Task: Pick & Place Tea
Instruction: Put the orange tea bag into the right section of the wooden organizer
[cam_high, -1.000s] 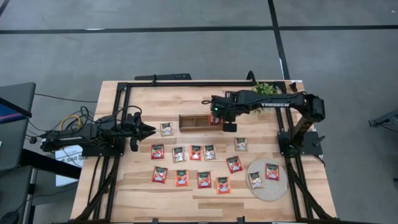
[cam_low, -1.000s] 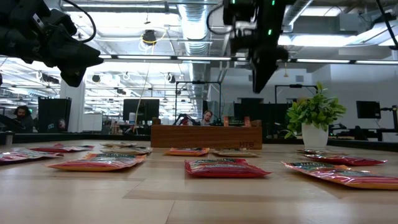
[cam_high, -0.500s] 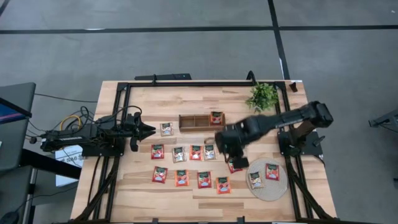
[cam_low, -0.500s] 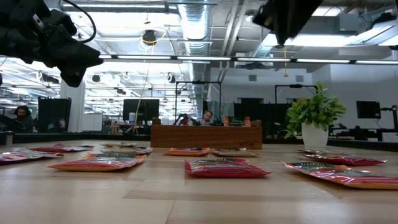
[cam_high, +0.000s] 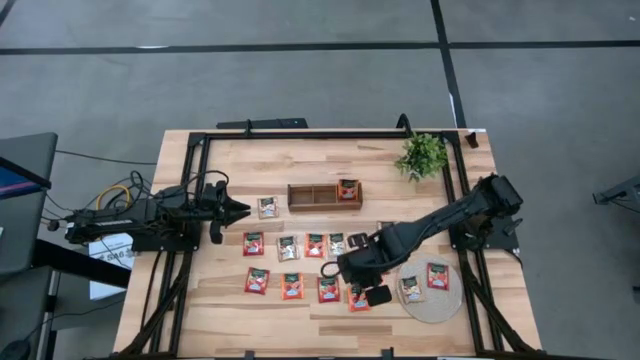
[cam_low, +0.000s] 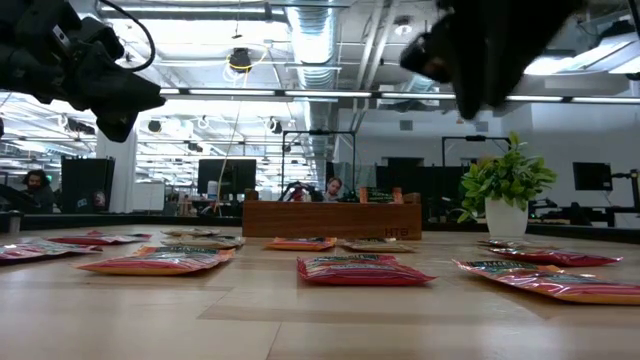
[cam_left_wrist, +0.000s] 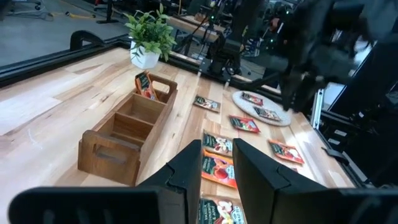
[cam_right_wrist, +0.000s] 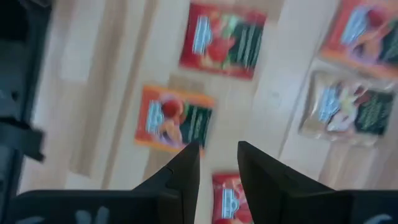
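Two dark arms work over the pale wooden table (cam_high: 230, 300): the left gripper (cam_high: 243, 209) hangs near the left edge, the right gripper (cam_right_wrist: 215, 163) above the front row, both with fingers slightly parted and nothing between them. Mid-table toward the back edge sits a brown wooden three-compartment tray (cam_high: 310, 196) with one red sachet (cam_high: 348, 189) in its right end compartment. Most remaining red and pale flat square tea sachets (cam_high: 290, 247) lie in two rows toward the front edge, two more on the round woven mat (cam_high: 446, 297) at the front right corner.
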